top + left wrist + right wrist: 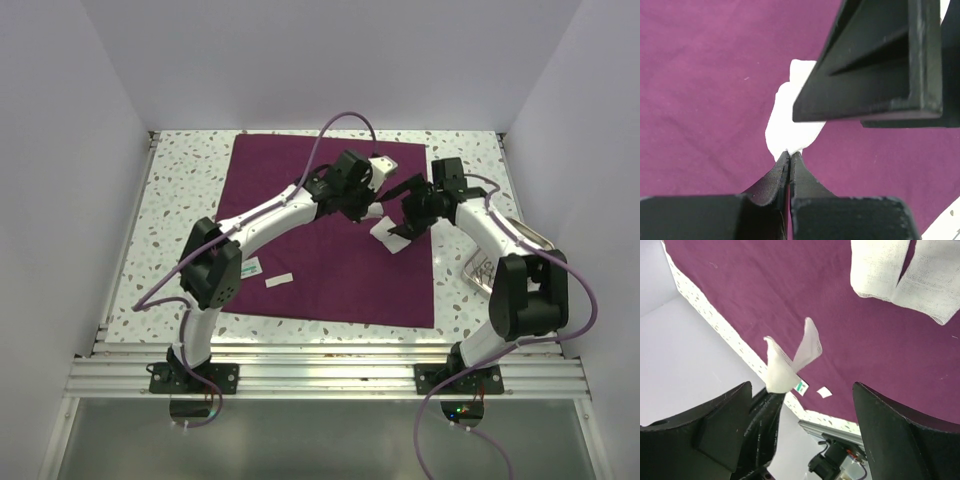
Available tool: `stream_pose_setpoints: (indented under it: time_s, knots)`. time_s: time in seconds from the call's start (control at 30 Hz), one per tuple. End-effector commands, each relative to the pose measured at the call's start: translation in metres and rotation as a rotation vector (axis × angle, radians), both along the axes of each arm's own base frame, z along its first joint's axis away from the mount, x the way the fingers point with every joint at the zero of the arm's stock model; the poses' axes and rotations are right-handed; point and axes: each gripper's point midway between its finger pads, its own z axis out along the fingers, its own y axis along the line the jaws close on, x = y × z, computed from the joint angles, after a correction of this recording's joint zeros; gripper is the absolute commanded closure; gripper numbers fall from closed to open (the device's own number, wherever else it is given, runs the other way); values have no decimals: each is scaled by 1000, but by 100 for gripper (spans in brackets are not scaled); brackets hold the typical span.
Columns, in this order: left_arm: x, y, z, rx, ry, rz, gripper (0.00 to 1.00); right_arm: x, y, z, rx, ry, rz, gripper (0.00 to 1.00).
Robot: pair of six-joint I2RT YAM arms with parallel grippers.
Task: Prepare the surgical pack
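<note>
The surgical pack's dark maroon drape (pixel 300 250) lies flat across the table. My left gripper (pixel 790 154) is shut on the corner of a small white gauze piece (pixel 787 120), which it holds above the cloth. In the right wrist view that gauze piece (pixel 790 360) stands up from the left gripper's dark fingers (pixel 765 415), just inside my right gripper's left jaw. My right gripper (pixel 801 386) is open wide, and nothing is held between its jaws. The two grippers meet over the drape's right part. One more gauze square lies on the drape (pixel 790 290).
A shiny steel tray (pixel 490 270) sits on the speckled table at the right, partly hidden by the right arm. A small printed packet (pixel 250 268) and a white slip (pixel 280 280) lie near the drape's left front. White walls enclose the table.
</note>
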Motion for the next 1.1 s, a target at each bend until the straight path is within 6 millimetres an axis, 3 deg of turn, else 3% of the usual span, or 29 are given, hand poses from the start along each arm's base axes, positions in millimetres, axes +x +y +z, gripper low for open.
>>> stream_pose_setpoints:
  time_s: [0.0,0.4,0.63,0.73,1.07]
  knots:
    - [-5,-5,35,-80,-30,-13,100,19,4,17,19,-51,-43,14]
    - [-12,-9,42,-97,-34,-31,100,20,33,9,-3,-21,-48,21]
    - [-16,-7,43,-100,-36,-38,100,19,32,4,-41,-2,-83,29]
    - [-17,-7,44,-104,-37,-43,100,19,32,3,-36,-1,-99,39]
    - [-20,-9,42,-107,-28,-65,100,20,38,-1,-28,3,-106,50]
